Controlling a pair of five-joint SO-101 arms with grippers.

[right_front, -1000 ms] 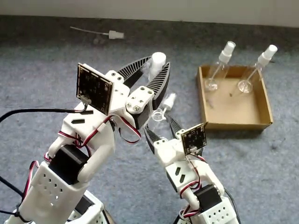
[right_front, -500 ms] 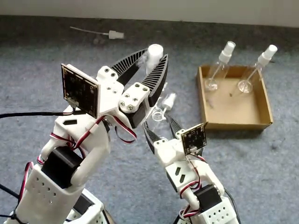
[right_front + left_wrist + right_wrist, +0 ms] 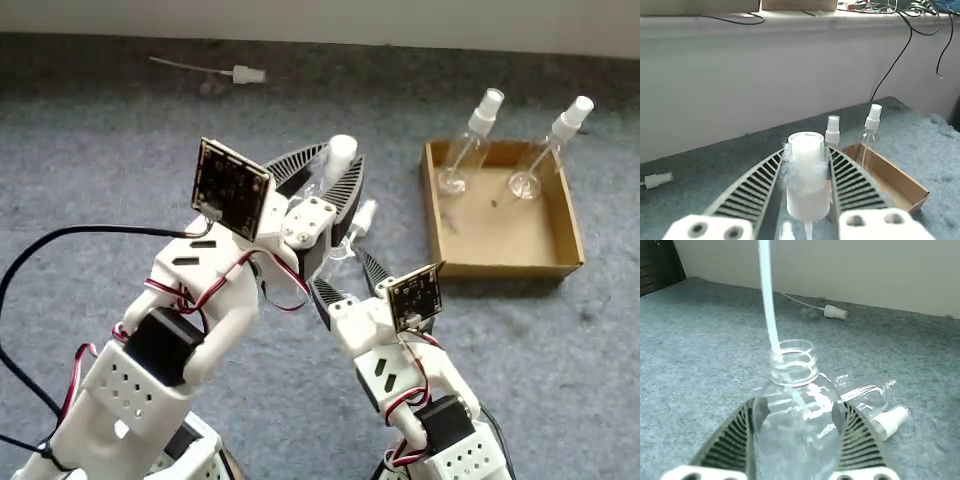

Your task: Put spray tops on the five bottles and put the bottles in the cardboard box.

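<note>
My left gripper (image 3: 806, 150) is shut on a white spray top (image 3: 806, 175), held upright above the bottle; in the high view the left gripper (image 3: 335, 172) shows with the spray top (image 3: 341, 152) at its tips. The top's thin tube (image 3: 767, 295) runs down into the open neck of a clear bottle (image 3: 792, 410). My right gripper (image 3: 793, 407) is shut on that bottle and holds it upright just under the left gripper; it is the right gripper (image 3: 348, 262) in the high view. Two capped bottles (image 3: 470, 140) (image 3: 550, 145) lean in the cardboard box (image 3: 500, 262).
Two open clear bottles and a loose spray top (image 3: 890, 420) lie on the grey carpet just beyond the held one. A loose spray top (image 3: 246, 74) with its tube lies far back near the wall. The box stands to the right of both arms.
The left arm lifted the spray top, then brought it back down and nearer to the bottle. The right arm and its bottle kept still.
</note>
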